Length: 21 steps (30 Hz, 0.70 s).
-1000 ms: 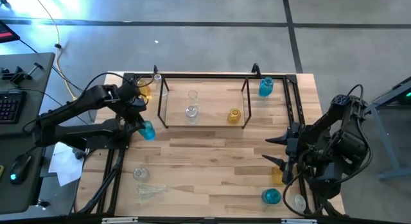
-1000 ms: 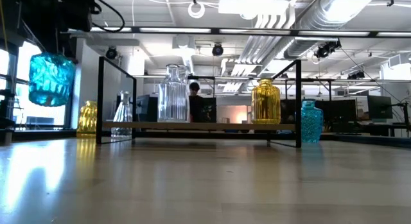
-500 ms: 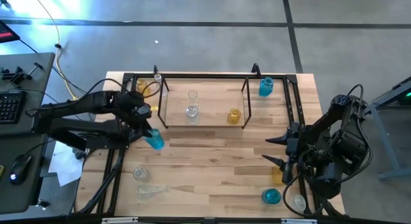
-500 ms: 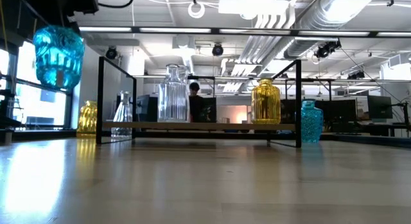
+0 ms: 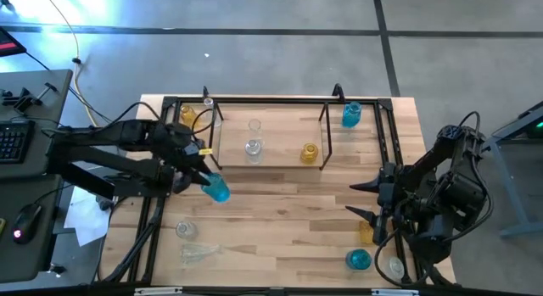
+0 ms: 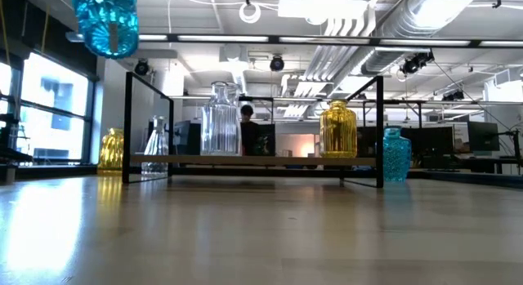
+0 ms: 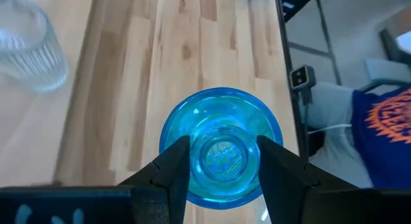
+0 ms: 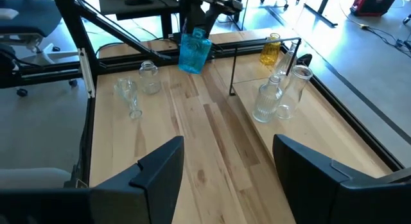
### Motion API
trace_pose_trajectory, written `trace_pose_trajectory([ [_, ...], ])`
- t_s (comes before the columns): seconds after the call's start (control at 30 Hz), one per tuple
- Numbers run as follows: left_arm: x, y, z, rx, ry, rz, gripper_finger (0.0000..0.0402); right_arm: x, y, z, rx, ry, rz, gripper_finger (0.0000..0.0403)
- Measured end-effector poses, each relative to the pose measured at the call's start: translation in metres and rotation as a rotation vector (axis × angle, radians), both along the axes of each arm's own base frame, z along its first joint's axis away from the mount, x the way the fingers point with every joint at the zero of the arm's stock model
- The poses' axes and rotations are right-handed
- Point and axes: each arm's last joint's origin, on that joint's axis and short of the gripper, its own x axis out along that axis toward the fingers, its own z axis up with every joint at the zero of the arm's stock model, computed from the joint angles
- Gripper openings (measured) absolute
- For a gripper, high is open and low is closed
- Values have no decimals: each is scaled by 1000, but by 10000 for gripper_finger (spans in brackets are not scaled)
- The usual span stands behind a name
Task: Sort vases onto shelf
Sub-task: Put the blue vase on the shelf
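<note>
the right claw [image 5: 366, 198] rests near the counter's [image 5: 280, 220] right front with its fingers spread wide and nothing between them, close to an amber and a blue vase. the left claw [image 5: 204, 179] grips a blue vase [image 5: 218, 189] by the neck, raised clear of the counter before the shelf's [image 5: 270, 163] left end. the shelf carries two clear vases and an amber vase [image 5: 310, 152]; no readable labels or writing.

Overhead down, low level; both share shelf [image 5: 270, 135].

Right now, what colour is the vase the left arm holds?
Blue; the vase shows best in the left wrist view.
</note>
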Motion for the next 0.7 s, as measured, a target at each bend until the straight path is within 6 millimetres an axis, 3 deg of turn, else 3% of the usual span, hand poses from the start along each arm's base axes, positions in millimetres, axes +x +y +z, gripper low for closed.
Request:
trace_pose_trajectory([
  [0.43, 61, 4, 18, 206, 143, -105, 136, 3, 4, -2, 3, 4, 2, 222],
  [0.7, 78, 19, 20, 299, 226, -107, 136, 4, 13, -8, -3, 22, 21, 222],
])
